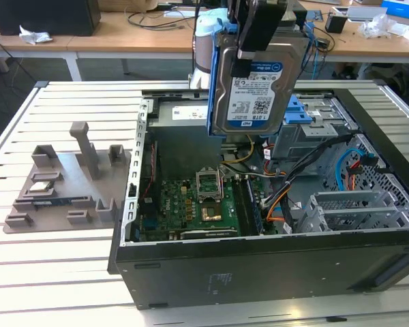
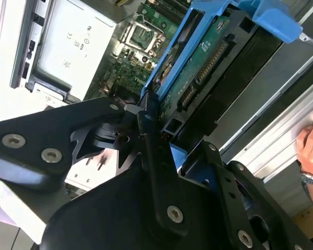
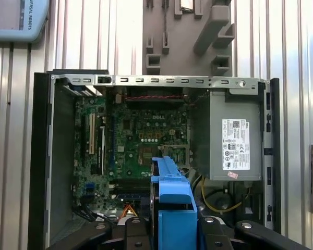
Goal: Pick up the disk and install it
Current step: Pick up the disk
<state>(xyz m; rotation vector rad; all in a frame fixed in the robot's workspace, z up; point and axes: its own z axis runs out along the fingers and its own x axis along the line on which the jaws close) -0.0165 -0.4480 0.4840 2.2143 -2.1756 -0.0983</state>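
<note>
I find the gripper (image 1: 247, 51) clamped on the disk (image 1: 255, 88), which hangs upright above the open computer case (image 1: 259, 272), label facing out in the exterior view. The second wrist view adds the drive's green circuit board (image 2: 201, 57) and a person's hand (image 2: 309, 148) outside the case wall. In the first wrist view the blue rail (image 3: 172, 203) hides part of the motherboard (image 3: 146, 135).

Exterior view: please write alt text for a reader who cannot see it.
The gripper holds the disk upright, label facing the camera, above the open computer case. The case lies on a slatted table, with a grey fixture plate on the exterior view's left.
</note>
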